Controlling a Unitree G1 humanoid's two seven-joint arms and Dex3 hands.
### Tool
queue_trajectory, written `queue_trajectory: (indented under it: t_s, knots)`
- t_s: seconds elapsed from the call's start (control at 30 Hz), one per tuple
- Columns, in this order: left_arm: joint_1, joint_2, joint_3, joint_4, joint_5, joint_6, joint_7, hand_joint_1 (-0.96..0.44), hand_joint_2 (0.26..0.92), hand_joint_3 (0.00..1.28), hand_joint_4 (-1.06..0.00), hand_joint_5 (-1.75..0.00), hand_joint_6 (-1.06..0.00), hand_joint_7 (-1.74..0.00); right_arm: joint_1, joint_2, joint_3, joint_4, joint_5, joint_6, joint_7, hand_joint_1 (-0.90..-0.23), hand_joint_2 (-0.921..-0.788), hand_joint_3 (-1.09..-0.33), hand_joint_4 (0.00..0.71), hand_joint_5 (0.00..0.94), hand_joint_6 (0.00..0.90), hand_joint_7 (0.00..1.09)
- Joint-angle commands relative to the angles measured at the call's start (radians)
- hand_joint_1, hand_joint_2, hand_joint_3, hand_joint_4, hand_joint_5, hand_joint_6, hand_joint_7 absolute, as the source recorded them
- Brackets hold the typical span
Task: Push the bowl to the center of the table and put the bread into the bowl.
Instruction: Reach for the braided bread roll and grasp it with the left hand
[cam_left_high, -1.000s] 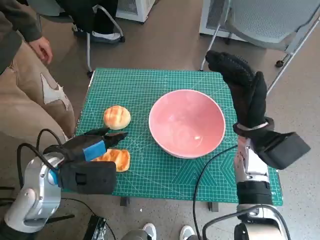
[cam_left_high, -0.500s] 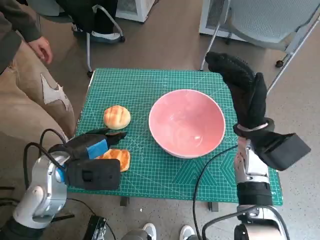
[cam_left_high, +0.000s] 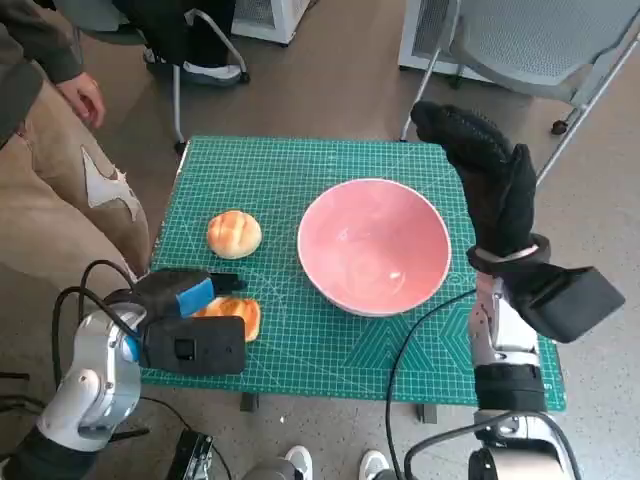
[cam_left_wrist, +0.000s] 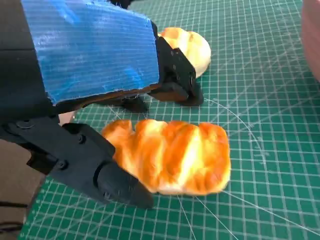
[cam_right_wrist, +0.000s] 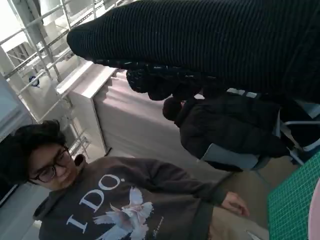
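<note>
**Left hand over the loaf, bowl mid-mat, right hand raised**

The pink bowl (cam_left_high: 374, 246) sits right of the middle of the green mat (cam_left_high: 300, 170) covering the tabletop. Two breads lie to its left: a round bun (cam_left_high: 234, 234) and, nearer the robot, a ridged golden loaf (cam_left_high: 228, 317). Neither is in the bowl.

The left hand (cam_left_high: 180, 295) lies just over the loaf, fingers spread with nothing in them. The right hand (cam_left_high: 487, 170) is held up beside the bowl's right rim, above the mat's far right corner, fingers extended and holding nothing.

A person (cam_left_high: 50, 170) sits close to the tabletop's left edge, and a chair (cam_left_high: 540, 45) stands beyond the far right corner.

The left wrist view shows the loaf (cam_left_wrist: 170, 157) lying between the black fingers (cam_left_wrist: 175, 80), with the bun (cam_left_wrist: 187, 47) just beyond; whether the fingers touch the loaf cannot be told. The right wrist view shows the glove (cam_right_wrist: 210, 45) and the seated person (cam_right_wrist: 130, 200).
</note>
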Motion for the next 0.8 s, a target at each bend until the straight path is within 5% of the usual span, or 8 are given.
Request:
queue_trajectory:
  t_s: [0.03, 0.1, 0.27, 0.8]
  knots:
    - [-0.003, -0.004, -0.008, 0.027, -0.001, -0.030, 0.005, 0.01, 0.689, 0.39, -0.80, -1.21, -0.75, -0.92, 0.020, -0.010, -0.006, 0.012, -0.001, 0.008, 0.009, -0.699, -0.921, -0.821, 0.161, 0.001, 0.008, 0.49]
    - [-0.003, -0.004, -0.006, 0.037, -0.008, -0.044, 0.007, 0.01, 0.630, 0.50, -0.79, -1.25, -0.75, -0.97, 0.020, -0.010, -0.006, 0.013, -0.001, 0.008, 0.009, -0.699, -0.921, -0.821, 0.162, 0.001, 0.007, 0.49]
    - [-0.007, -0.005, -0.003, 0.067, -0.020, -0.076, 0.015, 0.00, 0.622, 0.55, -0.77, -1.29, -0.71, -1.03, 0.017, -0.010, -0.007, 0.014, 0.000, 0.007, 0.012, -0.703, -0.921, -0.820, 0.164, 0.002, 0.005, 0.49]
    - [-0.018, -0.019, -0.002, 0.148, -0.017, -0.137, 0.078, 0.00, 0.701, 0.44, -0.73, -1.30, -0.68, -1.02, 0.019, -0.010, -0.011, 0.009, 0.003, 0.006, 0.016, -0.704, -0.921, -0.820, 0.167, 0.003, -0.001, 0.50]
